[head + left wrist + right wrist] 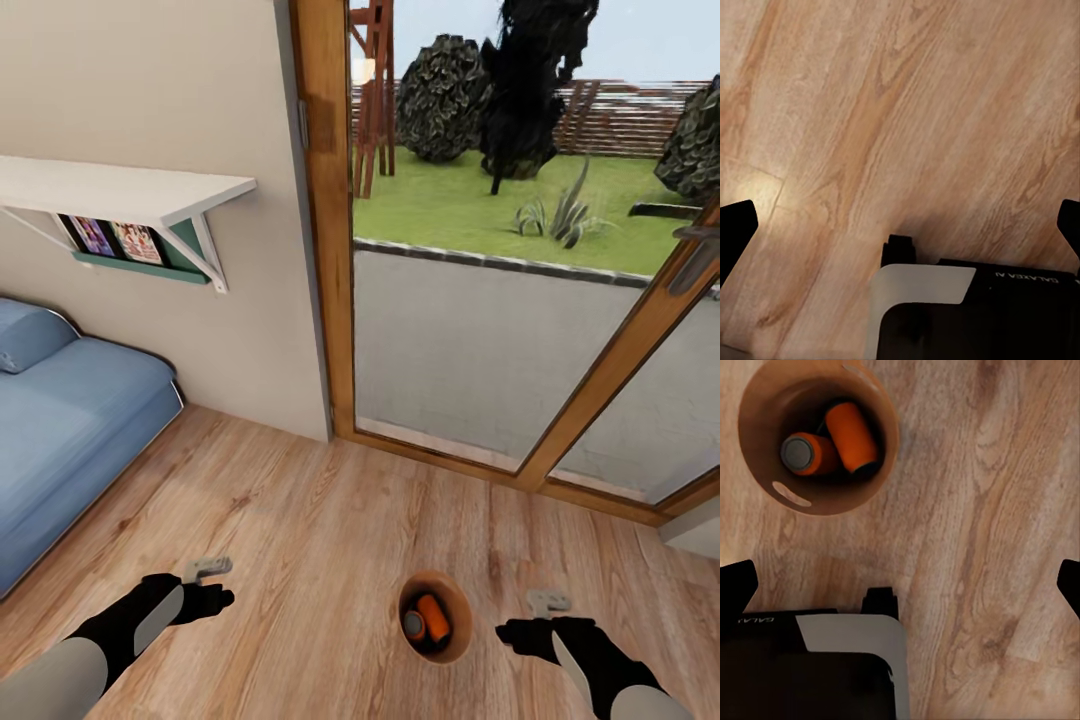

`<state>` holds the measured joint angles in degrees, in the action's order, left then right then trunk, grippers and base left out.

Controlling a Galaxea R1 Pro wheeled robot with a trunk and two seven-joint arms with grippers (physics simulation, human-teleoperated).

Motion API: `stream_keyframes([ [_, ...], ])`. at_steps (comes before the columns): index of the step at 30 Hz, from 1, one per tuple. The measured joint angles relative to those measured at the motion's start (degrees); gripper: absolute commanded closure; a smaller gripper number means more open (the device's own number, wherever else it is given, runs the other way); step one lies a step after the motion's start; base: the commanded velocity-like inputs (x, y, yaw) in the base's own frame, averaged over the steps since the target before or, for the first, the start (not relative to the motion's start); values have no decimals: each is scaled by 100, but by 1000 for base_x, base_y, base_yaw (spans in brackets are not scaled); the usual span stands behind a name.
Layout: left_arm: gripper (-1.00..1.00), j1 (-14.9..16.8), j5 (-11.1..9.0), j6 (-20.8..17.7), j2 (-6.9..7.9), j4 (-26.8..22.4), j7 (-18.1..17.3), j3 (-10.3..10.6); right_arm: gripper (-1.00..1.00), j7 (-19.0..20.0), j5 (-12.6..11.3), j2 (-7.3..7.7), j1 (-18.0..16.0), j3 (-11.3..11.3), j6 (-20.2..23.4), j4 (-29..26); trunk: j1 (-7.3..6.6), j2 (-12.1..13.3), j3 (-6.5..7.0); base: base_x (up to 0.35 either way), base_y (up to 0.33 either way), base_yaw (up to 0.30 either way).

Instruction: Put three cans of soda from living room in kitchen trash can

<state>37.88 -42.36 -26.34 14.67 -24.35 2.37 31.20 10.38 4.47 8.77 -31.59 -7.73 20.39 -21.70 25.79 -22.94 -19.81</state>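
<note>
two bright-orange soda cans (832, 442) are seen lying inside the round copper-brown trash can (461, 640) on the wooden floor (300, 520); the left pincer (208, 568) and right pincer (547, 601) are held spread, empty

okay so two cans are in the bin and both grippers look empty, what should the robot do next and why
Probably turn to look for the third can. The bin on the wood floor holds two orange cans, and the left gripper and right gripper hold nothing.

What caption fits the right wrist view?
Two orange cans lying inside a copper bin on the wood floor.
</note>
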Motion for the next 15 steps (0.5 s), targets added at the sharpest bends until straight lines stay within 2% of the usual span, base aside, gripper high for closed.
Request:
stream_keyframes([
  [10, -100, 0, -2, 94, -7, 67, 0, -3, -100, -1, -1, 56, 93, 0, -6, -1, 0, 2, 1, 0, 0, 0],
  [15, -100, -1, 6, 308, -16, 426, -5, -1, -100, -1, -3, 88, 189, 0, -8, 2, 0, 2, 1, 0, 0, 0],
])
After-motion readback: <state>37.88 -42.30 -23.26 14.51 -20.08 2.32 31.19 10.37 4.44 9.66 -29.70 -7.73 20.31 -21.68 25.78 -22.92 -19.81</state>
